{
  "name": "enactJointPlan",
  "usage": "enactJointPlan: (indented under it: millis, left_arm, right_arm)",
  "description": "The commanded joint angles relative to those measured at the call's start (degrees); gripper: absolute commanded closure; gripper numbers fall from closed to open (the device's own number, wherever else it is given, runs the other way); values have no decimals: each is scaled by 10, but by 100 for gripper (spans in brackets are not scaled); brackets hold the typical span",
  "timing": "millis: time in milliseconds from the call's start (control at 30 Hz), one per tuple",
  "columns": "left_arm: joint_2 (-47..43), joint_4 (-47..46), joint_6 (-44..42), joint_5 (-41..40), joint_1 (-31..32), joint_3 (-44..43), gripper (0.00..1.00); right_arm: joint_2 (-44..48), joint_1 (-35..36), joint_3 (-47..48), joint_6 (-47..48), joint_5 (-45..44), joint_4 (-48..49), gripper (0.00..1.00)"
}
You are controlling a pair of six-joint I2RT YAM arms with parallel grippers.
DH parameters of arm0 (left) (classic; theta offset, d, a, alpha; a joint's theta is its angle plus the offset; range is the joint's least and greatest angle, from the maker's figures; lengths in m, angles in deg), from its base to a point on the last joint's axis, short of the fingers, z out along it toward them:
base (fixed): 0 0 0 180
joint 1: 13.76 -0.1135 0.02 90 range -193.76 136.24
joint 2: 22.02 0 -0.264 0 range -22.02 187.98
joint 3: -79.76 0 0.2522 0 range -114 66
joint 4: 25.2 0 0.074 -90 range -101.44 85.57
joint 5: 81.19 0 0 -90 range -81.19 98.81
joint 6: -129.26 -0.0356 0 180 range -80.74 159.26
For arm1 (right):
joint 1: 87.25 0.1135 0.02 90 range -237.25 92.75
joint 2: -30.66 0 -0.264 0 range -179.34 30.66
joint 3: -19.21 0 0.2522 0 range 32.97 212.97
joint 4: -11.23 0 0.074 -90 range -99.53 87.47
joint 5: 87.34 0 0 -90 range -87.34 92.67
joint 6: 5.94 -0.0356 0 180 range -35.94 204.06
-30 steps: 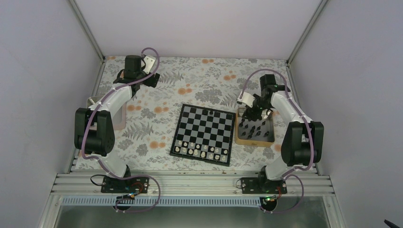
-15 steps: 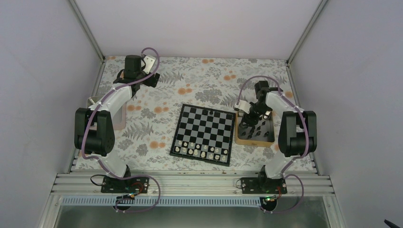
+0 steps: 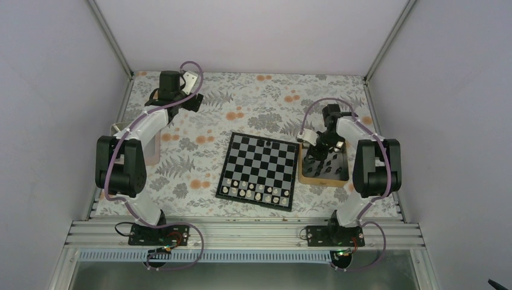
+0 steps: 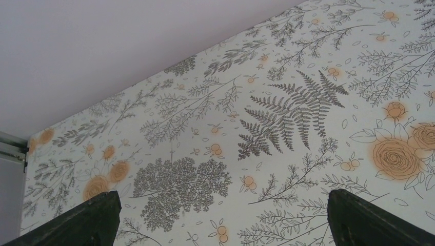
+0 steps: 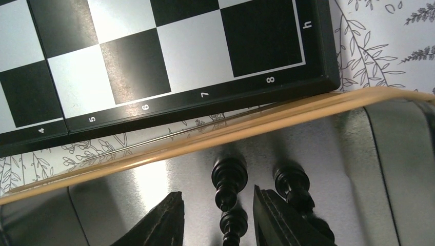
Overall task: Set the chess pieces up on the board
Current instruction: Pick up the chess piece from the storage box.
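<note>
Holds the right gripper (image 5: 218, 210) low in the tray (image 5: 308, 105), spread open astride one of the chess pieces (image 5: 229, 177), just beside the board (image 5: 154, 51). Hangs the left gripper (image 4: 225, 220) wide open above the floral table (image 4: 287, 118), well apart from board and tray.

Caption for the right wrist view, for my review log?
Right gripper, jaws open, straddles a black chess piece in the wooden-rimmed tray beside the board.
</note>
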Motion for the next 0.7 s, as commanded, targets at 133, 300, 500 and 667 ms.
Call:
enactJointPlan:
  millis: [133, 300, 500, 667]
  left_arm:
    - [6, -3, -8, 1, 0, -3, 0]
    - [7, -2, -8, 2, 0, -2, 0]
    - [6, -3, -8, 5, 0, -2, 0]
    - [6, -4, -8, 6, 0, -2, 0]
  right_arm:
    - [-12, 13, -10, -6, -5, 15, 65]
    - [-16, 20, -19, -14, -25, 30, 68]
    - [-5, 23, -23, -17, -35, 40, 75]
    - [16, 25, -24, -21, -36, 41, 80]
